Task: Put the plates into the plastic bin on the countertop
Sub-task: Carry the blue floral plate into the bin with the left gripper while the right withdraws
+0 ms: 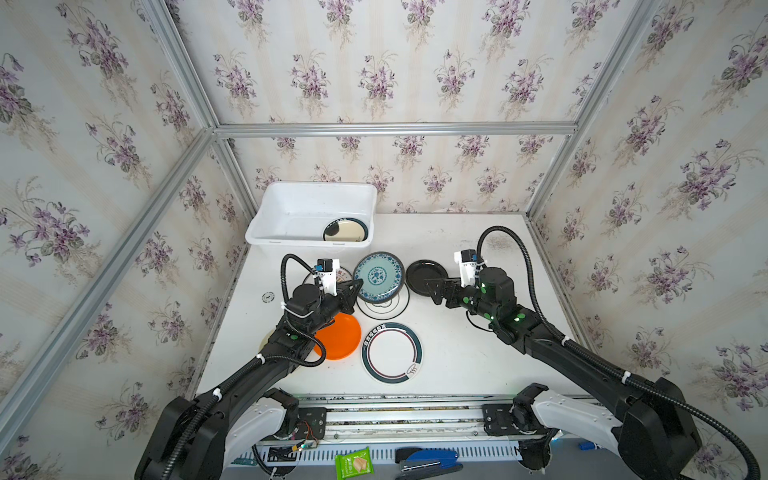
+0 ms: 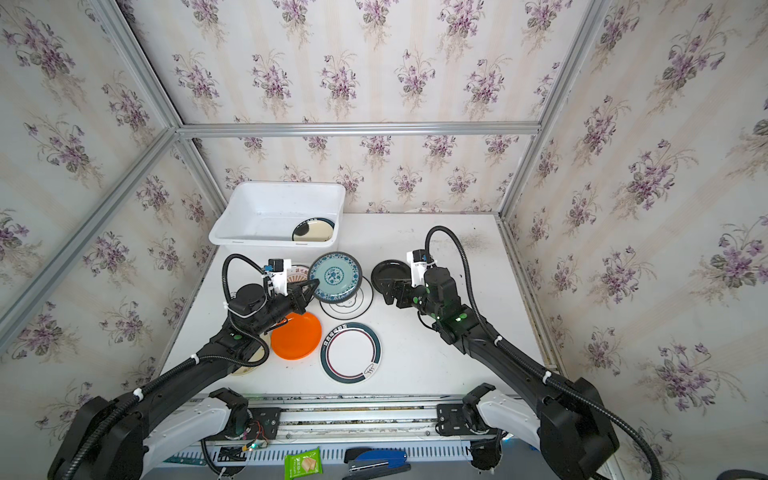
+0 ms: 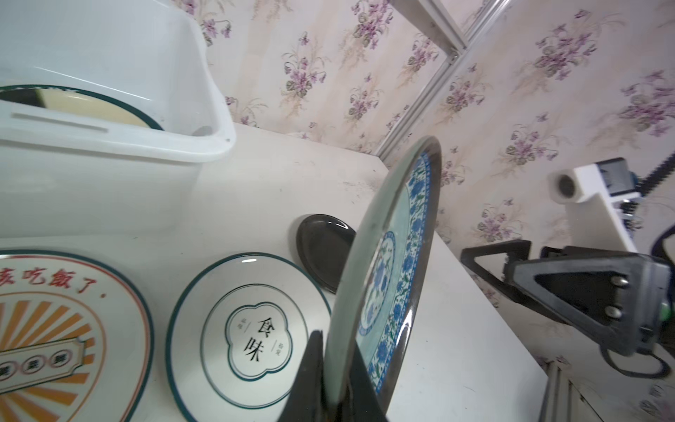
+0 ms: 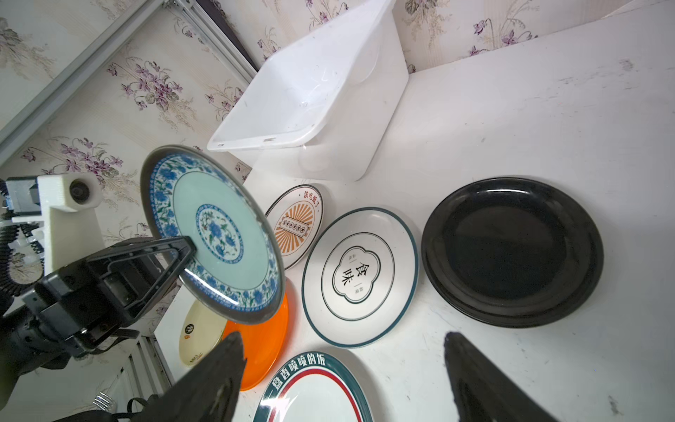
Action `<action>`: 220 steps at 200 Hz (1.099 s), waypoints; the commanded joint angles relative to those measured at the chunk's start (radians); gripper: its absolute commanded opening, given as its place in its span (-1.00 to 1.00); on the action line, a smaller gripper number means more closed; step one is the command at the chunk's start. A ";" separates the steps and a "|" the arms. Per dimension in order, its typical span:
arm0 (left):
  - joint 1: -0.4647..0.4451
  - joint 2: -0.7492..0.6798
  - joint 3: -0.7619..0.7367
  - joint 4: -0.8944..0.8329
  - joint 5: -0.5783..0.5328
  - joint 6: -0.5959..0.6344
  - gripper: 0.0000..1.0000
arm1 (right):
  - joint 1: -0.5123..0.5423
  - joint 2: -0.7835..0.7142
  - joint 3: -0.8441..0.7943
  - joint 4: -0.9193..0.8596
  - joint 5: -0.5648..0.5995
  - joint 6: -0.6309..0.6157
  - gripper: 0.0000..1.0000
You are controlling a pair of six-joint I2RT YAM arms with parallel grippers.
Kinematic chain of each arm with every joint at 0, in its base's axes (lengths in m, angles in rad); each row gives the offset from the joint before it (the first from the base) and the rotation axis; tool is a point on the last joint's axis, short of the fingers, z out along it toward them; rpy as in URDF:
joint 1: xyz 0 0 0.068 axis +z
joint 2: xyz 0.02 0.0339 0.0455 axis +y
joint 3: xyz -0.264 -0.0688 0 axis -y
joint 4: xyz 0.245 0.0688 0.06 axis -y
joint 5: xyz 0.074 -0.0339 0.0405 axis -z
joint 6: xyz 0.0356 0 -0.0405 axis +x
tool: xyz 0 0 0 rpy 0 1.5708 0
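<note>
**Left claw grips blue plate just short of the bin**

The left gripper (image 1: 358, 286) is clamped on the near rim of the blue patterned plate (image 1: 379, 276). It holds the plate tilted and clear of the countertop (image 1: 457, 353), just in front of the plastic bin (image 1: 291, 243) near its right-hand corner. The plate stands out beyond the fingertips, toward the right gripper. The right gripper (image 1: 432, 291) hangs with its jaws spread wide and nothing between them. The black plate (image 1: 426, 272) lies flat just ahead of its tips, off the bin's right end.

The held plate has a dark rim, a band of blue flowers, a pale green field and a blue floral medallion at its centre. Inside the bin, a cream plate (image 1: 345, 230) with a dark rim rests at the right end. Before the bin's front wall lie an orange sunburst plate (image 4: 297, 223) and a teal-rimmed white plate (image 4: 359, 277) with a four-lobed emblem. Farther from the bin sit a plain orange plate (image 1: 338, 336) and a banded white plate (image 1: 392, 353) ringed in teal and red.
</note>
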 commanded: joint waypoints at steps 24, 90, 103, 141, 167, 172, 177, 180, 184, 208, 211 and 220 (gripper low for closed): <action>0.003 -0.005 0.065 -0.031 -0.271 -0.017 -0.98 | 0.000 -0.068 -0.079 0.151 -0.028 -0.004 0.78; 0.063 0.137 0.328 -0.150 -0.436 -0.028 -0.91 | 0.000 -0.127 -0.142 0.163 -0.022 -0.002 0.84; 0.099 0.186 0.407 -0.188 -0.408 -0.032 -0.90 | 0.000 -0.132 -0.145 0.155 -0.020 -0.002 0.84; 0.193 0.387 0.643 -0.285 -0.354 -0.014 -0.89 | 0.000 -0.145 -0.143 0.125 -0.018 -0.012 0.83; 0.252 0.528 0.816 -0.378 -0.317 0.002 -0.93 | 0.000 -0.157 -0.143 0.099 0.012 -0.012 0.83; 0.256 0.556 0.854 -0.406 -0.323 0.014 -0.94 | -0.001 -0.160 -0.142 0.093 0.014 -0.013 0.83; 0.259 0.583 0.891 -0.432 -0.336 0.029 -0.94 | 0.000 -0.162 -0.143 0.088 0.015 -0.017 0.83; 0.260 0.598 0.909 -0.446 -0.344 0.035 -0.94 | -0.001 -0.162 -0.144 0.086 0.018 -0.018 0.83; 0.261 0.618 0.938 -0.466 -0.352 0.042 -0.94 | -0.002 -0.164 -0.144 0.083 0.019 -0.020 0.83; 0.274 0.739 1.075 -0.568 -0.308 0.052 -0.93 | -0.002 -0.170 -0.149 0.067 0.041 -0.026 0.83; 0.275 0.753 1.092 -0.579 -0.300 0.052 -0.92 | -0.001 -0.171 -0.150 0.066 0.043 -0.026 0.83; 0.276 0.791 1.131 -0.608 -0.274 0.048 -0.94 | -0.001 -0.173 -0.151 0.057 0.051 -0.029 0.83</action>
